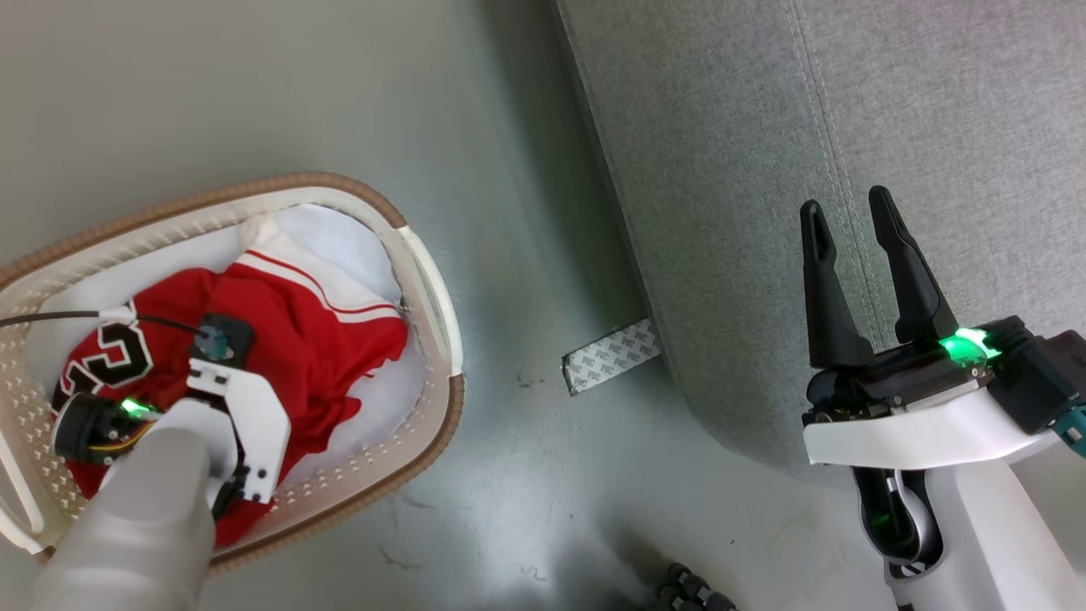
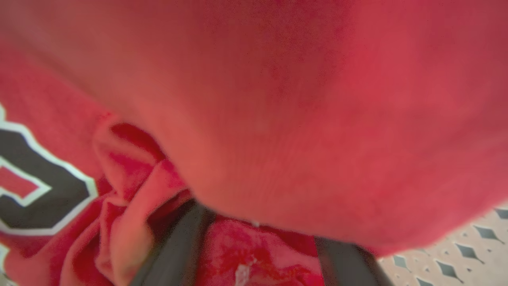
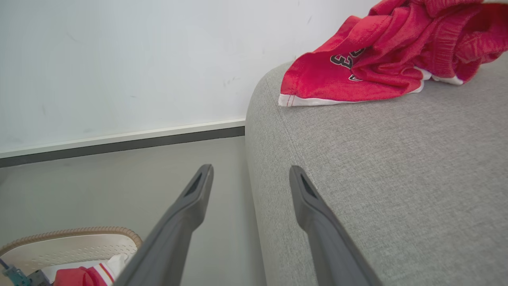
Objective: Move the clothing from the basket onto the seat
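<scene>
The cream basket stands on the floor at the left, with red clothing heaped in it; a black-and-white number print shows on the jersey. My left arm reaches down into the heap. In the left wrist view my left gripper has its dark fingers spread apart, pressed into the red clothing, and a fold covers their tips. My right gripper hovers open and empty over the grey seat. Another red garment lies on the seat beyond my right gripper.
Grey floor runs between basket and seat. A printed strip sticks out at the seat's base. A thin dark cable crosses the basket. A white wall with dark skirting stands behind. The basket rim shows low left.
</scene>
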### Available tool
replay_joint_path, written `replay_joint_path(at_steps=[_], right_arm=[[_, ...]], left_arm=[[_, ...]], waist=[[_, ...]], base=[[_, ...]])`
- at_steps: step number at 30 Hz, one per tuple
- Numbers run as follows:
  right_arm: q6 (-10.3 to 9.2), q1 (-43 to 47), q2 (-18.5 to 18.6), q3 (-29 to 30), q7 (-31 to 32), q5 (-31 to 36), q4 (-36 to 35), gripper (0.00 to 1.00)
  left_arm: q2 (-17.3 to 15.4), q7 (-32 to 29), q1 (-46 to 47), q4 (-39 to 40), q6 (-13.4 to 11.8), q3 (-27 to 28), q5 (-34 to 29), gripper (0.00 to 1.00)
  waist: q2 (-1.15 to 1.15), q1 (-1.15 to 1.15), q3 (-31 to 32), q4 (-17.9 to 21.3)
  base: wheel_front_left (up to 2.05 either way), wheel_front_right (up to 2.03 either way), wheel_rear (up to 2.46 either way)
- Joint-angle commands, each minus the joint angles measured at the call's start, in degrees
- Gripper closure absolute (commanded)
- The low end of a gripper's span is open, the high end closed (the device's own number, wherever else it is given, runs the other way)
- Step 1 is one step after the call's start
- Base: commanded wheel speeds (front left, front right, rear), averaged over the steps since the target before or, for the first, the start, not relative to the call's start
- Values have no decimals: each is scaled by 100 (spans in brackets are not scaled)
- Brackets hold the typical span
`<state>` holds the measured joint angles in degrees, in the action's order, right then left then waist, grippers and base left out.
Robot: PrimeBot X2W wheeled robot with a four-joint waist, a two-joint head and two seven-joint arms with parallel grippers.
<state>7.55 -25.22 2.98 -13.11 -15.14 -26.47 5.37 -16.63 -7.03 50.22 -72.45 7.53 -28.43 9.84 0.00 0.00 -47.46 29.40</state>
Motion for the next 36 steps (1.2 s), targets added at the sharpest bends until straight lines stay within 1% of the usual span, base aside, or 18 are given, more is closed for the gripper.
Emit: replay_joint_path(at_steps=[1,2,3,7,10,14,20,25,32,36], right_arm=[[-13,-79,-15,7,0,-21,17,0],[-13,-82,-14,4,0,-7,24,0],[-13,-89,-14,-3,0,11,32,0],[-13,-73,-11,57,0,102,73,0],[-13,-2,-10,144,0,179,100,0],[-13,66,-8,213,0,337,149,0],[-13,259,-6,310,0,541,260,0],[-13,464,-3,374,0,726,356,0],[-13,743,191,440,0,791,439,0],[-13,863,273,417,0,768,476,0]], left_arm=[[25,12,-9,-63,-12,-9,68,62],[53,32,-13,-61,-11,-20,87,85],[73,64,-21,-57,-11,-37,104,100],[178,222,-101,-54,-11,-80,253,100],[363,385,-223,-19,-11,-142,423,100],[548,697,-409,78,-11,-279,633,100],[813,1113,-721,319,-11,-511,1147,100],[911,1422,-947,610,-11,-802,1554,100],[1003,1812,-1152,1059,-11,-1198,2179,100],[1027,1985,-1206,1302,-11,-1408,2424,100]], waist=[[0,0,30,-10],[0,0,52,-15],[0,0,82,-20],[0,0,319,-100],[0,0,614,-216],[0,0,1096,-394],[0,0,1906,-665],[0,0,2483,-871],[0,0,3171,-1239],[0,0,3479,-1467]], base=[[0,0,0],[0,0,0],[0,0,0],[0,0,0],[0,0,0],[0,0,0],[0,0,0],[0,0,0],[0,0,0],[0,0,0]])
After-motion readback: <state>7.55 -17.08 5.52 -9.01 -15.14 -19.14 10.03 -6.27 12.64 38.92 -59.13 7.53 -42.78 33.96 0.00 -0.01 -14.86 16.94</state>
